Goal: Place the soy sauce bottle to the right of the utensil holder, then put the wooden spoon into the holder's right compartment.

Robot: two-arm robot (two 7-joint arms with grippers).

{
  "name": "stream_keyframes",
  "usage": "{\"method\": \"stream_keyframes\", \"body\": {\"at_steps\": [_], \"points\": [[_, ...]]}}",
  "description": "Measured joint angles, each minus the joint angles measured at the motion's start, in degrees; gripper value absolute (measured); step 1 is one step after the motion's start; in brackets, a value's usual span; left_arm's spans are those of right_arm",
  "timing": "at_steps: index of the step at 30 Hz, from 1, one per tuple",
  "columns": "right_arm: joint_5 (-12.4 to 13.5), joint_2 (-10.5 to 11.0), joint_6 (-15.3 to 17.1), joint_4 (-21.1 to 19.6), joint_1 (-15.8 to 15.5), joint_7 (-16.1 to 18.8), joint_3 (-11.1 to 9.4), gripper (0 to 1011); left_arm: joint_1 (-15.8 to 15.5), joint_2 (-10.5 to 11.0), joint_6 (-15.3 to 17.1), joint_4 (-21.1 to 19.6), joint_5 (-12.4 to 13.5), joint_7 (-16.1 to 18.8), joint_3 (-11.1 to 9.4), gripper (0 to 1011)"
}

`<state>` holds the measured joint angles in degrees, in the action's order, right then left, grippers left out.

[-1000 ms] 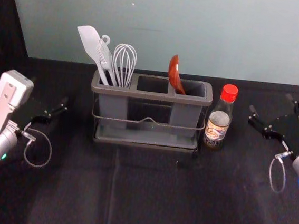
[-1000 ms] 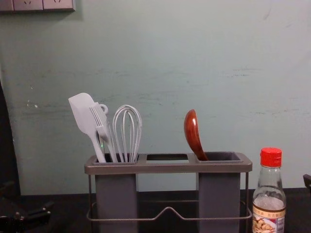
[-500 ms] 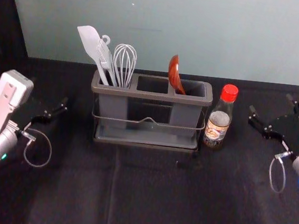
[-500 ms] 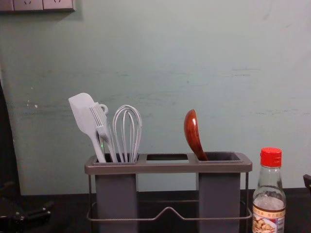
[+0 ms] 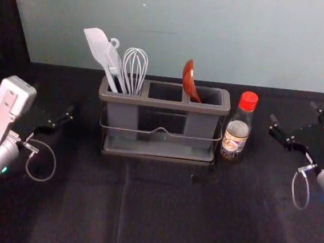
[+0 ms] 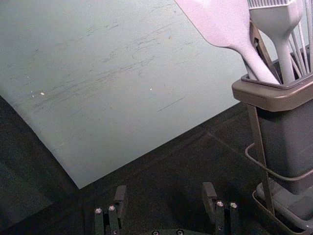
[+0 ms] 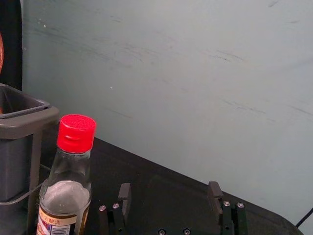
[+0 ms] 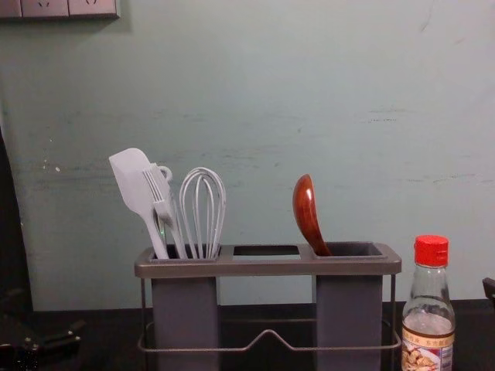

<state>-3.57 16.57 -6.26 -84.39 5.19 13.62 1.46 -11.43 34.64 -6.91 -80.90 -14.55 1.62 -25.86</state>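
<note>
The grey utensil holder (image 5: 164, 103) stands upright on the black table. Its right compartment holds the reddish-brown wooden spoon (image 5: 189, 79), bowl up and leaning left; the chest view shows the spoon (image 8: 307, 214) too. Just right of the holder stands the red-capped soy sauce bottle (image 5: 237, 129), upright. My left gripper (image 5: 59, 117) is away to the holder's left; in its wrist view the gripper (image 6: 165, 196) is open and empty. Off to the bottle's right is my right gripper (image 5: 291, 122); the right wrist view has this gripper (image 7: 169, 196) open, nothing between its fingers.
A white spatula (image 5: 102, 52), a brush and a whisk (image 5: 135, 70) stand in the holder's left compartment. Behind the table rises a pale green wall (image 5: 216, 35). Bare black cloth (image 5: 159, 213) lies in front of the holder.
</note>
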Motion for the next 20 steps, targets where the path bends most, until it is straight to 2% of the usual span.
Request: {"method": "stream_keyframes", "body": {"at_steps": [20], "points": [[0.0, 0.0, 0.0, 0.0, 0.0, 0.0, 0.0, 1002, 0.0, 0.0, 0.0, 0.0, 0.0, 0.0, 0.0, 1000]]}}
